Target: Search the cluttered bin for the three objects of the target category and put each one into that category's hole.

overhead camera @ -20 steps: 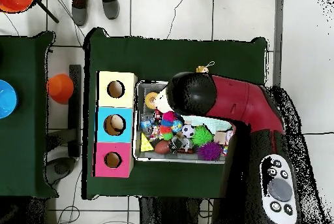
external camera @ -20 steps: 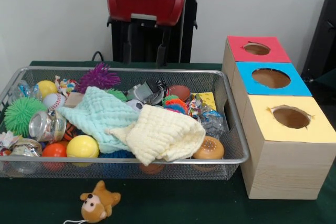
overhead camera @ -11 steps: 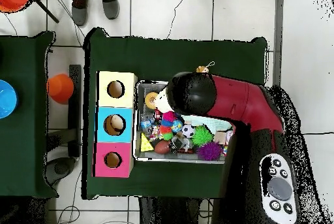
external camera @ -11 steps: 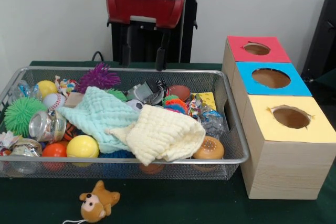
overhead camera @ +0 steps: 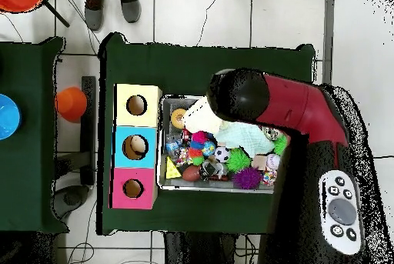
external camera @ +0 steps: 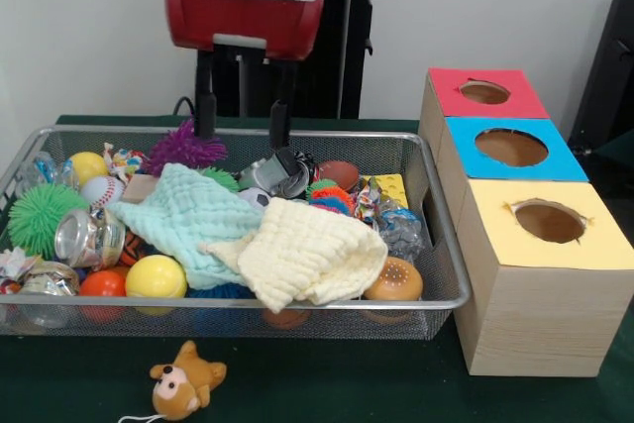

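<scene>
Progress: nothing appears sorted yet. All three holes show only dark or bare interior from the front view; no item is in transit. Which category is the target cannot be told, so the whole job looks still ahead: find three, lift each, drop each.

Wire bin [external camera: 436, 235], left to right:
- 9 o'clock end: green spiky ball [external camera: 38, 213], clear jar [external camera: 87, 237], baseball [external camera: 99, 189], yellow ball [external camera: 156, 276] and orange ball [external camera: 102, 283] at the near rim.
- 11 o'clock: purple spiky ball [external camera: 184, 146] against the far wall.
- Centre: mint cloth [external camera: 188, 217] with cream cloth [external camera: 307, 255] overlapping its right edge; both cover whatever lies beneath, so likely candidates are hidden.
- 3 o'clock end: multicolour spiky ball [external camera: 329, 195], yellow cheese wedge [external camera: 390, 188], crinkled wrapper [external camera: 401, 232], toy burger [external camera: 393, 281] at the near corner.

Outside the bin, at 6 o'clock on the green cloth: small brown plush monkey [external camera: 187, 378], touching nothing.

Gripper [external camera: 238, 114] hangs empty over the bin's near half, fingers apart, tips well above the cloths.

Right of the bin, touching boxes in a row: yellow box [external camera: 525, 264] nearest, blue box [external camera: 495, 173], red box [external camera: 466, 106] farthest.

Judgement: the cloths probably need shifting before the search goes far.
</scene>
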Robot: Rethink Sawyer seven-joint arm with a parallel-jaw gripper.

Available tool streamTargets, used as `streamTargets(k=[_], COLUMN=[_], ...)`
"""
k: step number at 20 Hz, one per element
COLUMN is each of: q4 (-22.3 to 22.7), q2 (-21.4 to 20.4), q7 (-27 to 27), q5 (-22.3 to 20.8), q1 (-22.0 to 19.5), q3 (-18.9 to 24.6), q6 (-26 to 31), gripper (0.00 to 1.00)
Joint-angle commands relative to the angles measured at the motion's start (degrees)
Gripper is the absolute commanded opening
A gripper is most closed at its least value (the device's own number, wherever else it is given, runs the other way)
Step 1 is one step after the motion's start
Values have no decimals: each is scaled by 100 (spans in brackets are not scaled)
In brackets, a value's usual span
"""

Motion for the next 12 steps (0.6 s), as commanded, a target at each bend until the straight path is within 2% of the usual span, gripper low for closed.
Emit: streamTargets(k=[1, 7, 12], q4=[-1033, -1547, -1645], q2=[500, 716, 805], q7=[646, 507, 498], q5=[179, 145, 149], q1=[-244, -329, -391], q3=[163, 189, 217], q6=[897, 1044, 924], gripper=[100, 100, 100])
